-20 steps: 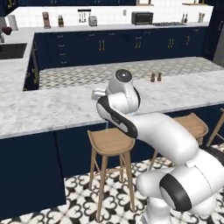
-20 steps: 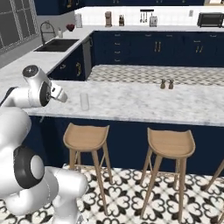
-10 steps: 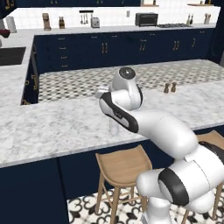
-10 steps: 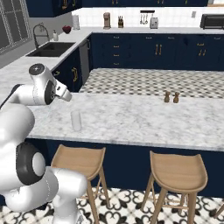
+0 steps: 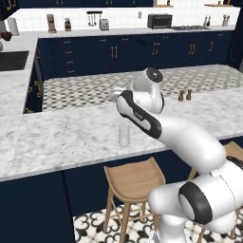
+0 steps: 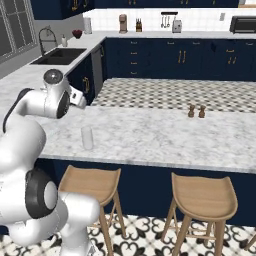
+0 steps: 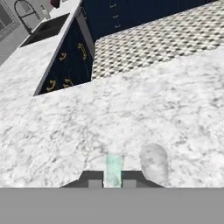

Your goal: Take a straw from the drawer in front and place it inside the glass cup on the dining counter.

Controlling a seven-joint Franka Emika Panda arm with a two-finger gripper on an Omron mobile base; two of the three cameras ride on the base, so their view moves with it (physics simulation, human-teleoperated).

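Two wooden bar stools [image 6: 202, 196] stand at the near side of the dining desk [image 6: 165, 135], a long marble top on a navy base, and the glass cup [image 6: 87, 137] stands upright on its near left part, close to the near edge. The white arm reaches over that desk, its hand above the cup in the left base view, where the cup [image 5: 124, 134] shows just below the forearm. In the hand view the claw [image 7: 113, 180] is clenched, its two dark tips close together around a thin pale greenish strip that looks like the straw [image 7: 113, 169], though it is too blurred to be sure; the cup [image 7: 154, 161] appears just right of the tips as a faint clear shape on the marble. Two small brown shakers [image 6: 196, 111] stand side by side farther right on the desk, well apart from the cup. Beyond the checkered floor, navy cabinets [image 6: 165, 57] with brass handles line the far wall, with a sink [image 6: 60, 55] at far left.
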